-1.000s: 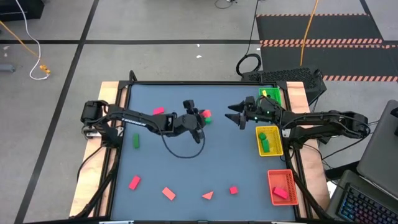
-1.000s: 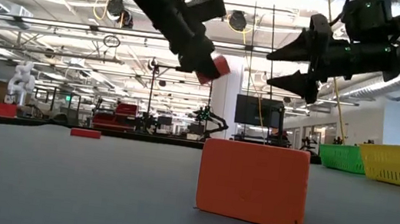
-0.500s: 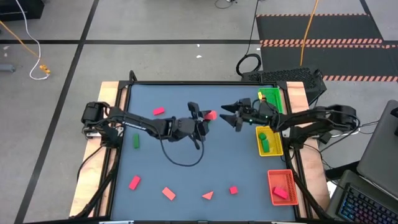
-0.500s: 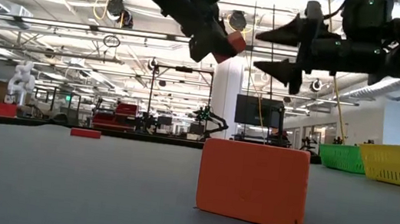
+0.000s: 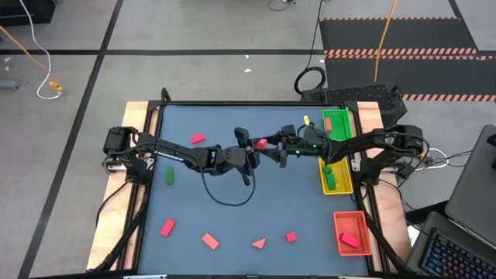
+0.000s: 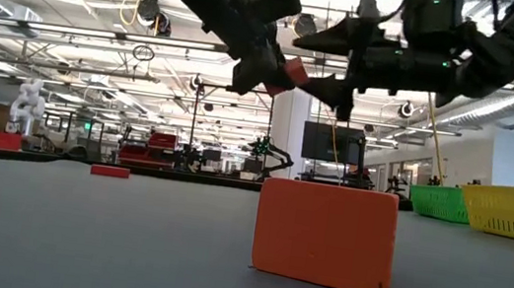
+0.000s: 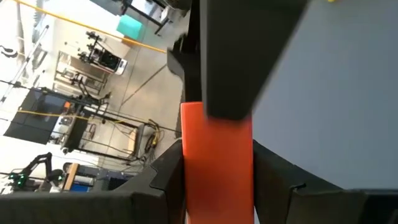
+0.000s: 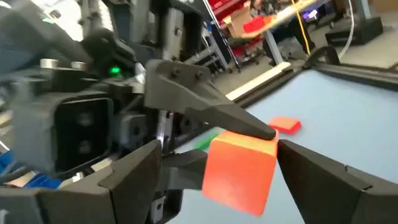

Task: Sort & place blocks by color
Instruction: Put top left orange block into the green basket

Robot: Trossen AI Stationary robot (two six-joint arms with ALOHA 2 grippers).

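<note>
My left gripper (image 5: 253, 147) is shut on a red block (image 5: 262, 143), held high above the table's middle (image 6: 293, 72). My right gripper (image 5: 277, 149) is open and faces it from the table's right. Its two fingers stand on either side of the block's free end (image 8: 239, 171) with a gap showing on each side. Other blocks lie flat on the table: a red one (image 5: 198, 139), a green one (image 5: 169, 176), and several red ones near the near edge, among them a triangle (image 5: 259, 243) and a cube (image 5: 291, 237). My left gripper pinches the red block between its two fingers (image 7: 168, 177), one on each of two opposite faces near the block's back end (image 7: 217, 186). The fingers come about level from the table's left. The block is lifted clear and sticks out past the fingertips toward my right gripper.
Three trays line the table's right edge: green (image 5: 336, 122) at the far end, yellow (image 5: 335, 177) with green pieces in the middle, red (image 5: 351, 232) with a red piece at the near end. A red block (image 6: 324, 236) stands close to the low camera.
My right gripper has moved toward the table's left, staying open, until its fingers stand around the block's free end. My left gripper has carried the block a little upward and toward the right, still shut on it.
</note>
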